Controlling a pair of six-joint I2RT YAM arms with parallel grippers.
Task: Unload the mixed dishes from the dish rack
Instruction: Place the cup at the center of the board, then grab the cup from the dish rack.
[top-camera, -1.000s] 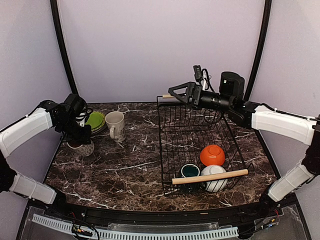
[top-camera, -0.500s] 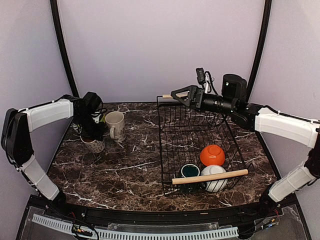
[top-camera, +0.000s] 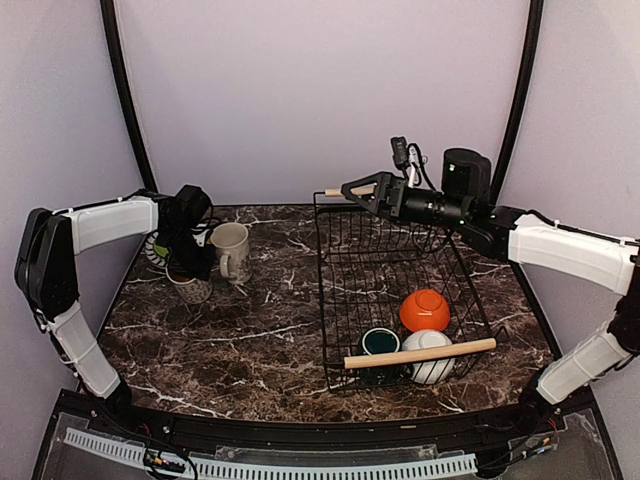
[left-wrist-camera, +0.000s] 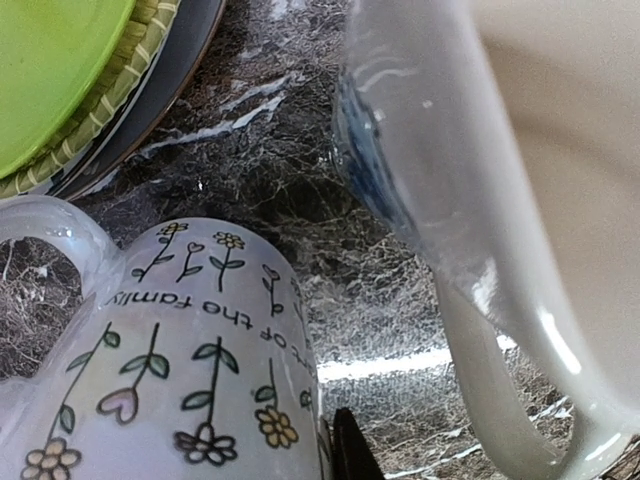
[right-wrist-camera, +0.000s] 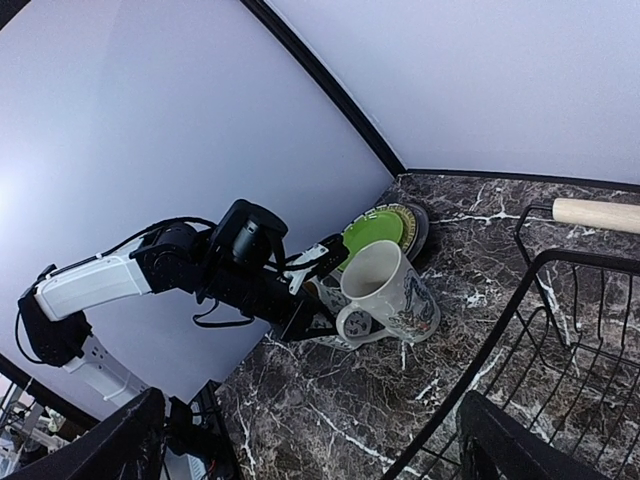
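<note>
White patterned mug (top-camera: 192, 291) gripped by left claw (top-camera: 184, 273).

Seven dishes and one rack (top-camera: 322, 290) are sitting out on the table (top-camera: 250, 340).
Two plates are lying stacked at the far left corner, a green plate (left-wrist-camera: 50, 70) over a grey plate (left-wrist-camera: 168, 65). Two mugs are showing close by them, a cream mug (top-camera: 231, 247) and a flowered mug (top-camera: 190, 290). Two bowls are resting in the rack toward the near right corner, an orange bowl (top-camera: 424, 310) and a white bowl (top-camera: 437, 372), with one dark cup (top-camera: 380, 342) sitting beside them. Two wooden handles are spanning the rack, a near handle (top-camera: 420, 353) and a far handle (right-wrist-camera: 600, 214). Two arms are reaching in, the left arm (top-camera: 105, 222) and the right arm (top-camera: 560, 245).
</note>
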